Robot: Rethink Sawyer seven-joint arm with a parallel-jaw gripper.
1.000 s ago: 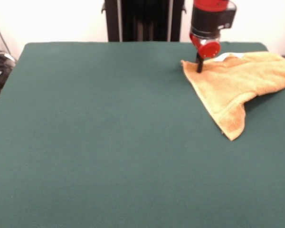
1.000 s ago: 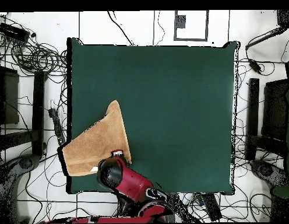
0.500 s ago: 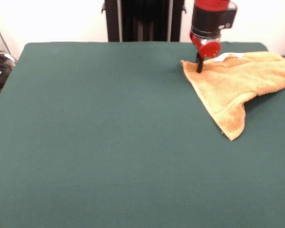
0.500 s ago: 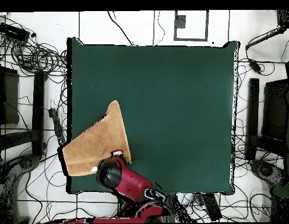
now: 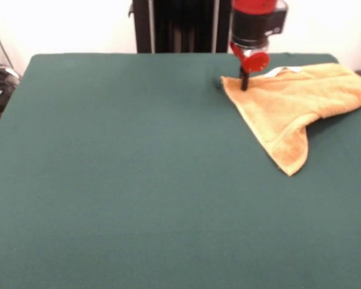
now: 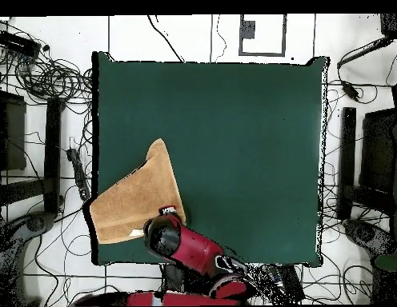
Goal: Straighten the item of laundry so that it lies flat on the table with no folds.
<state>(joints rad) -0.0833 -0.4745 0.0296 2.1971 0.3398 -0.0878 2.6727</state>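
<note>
The orange-yellow towel (image 5: 295, 102) lies folded into a rough triangle at the far right of the green table (image 5: 138, 180), with one point towards the front and its right end at the table's edge. A white tag (image 5: 283, 70) shows at its far edge. My gripper (image 5: 244, 84) stands upright on the towel's left corner, its black tips together and pinching the cloth. In the overhead view the towel (image 6: 134, 200) is at the lower left of the table (image 6: 250, 144), and the red arm (image 6: 186, 248) covers the gripper.
The black pedestal (image 5: 180, 24) stands behind the table's far edge. Cables (image 6: 50, 76) and dark stands (image 6: 54, 152) lie on the floor round the table. The towel reaches the table's left edge in the overhead view.
My gripper has moved left in the front view, and the towel's corner has come with it. The towel has shifted a little the same way.
</note>
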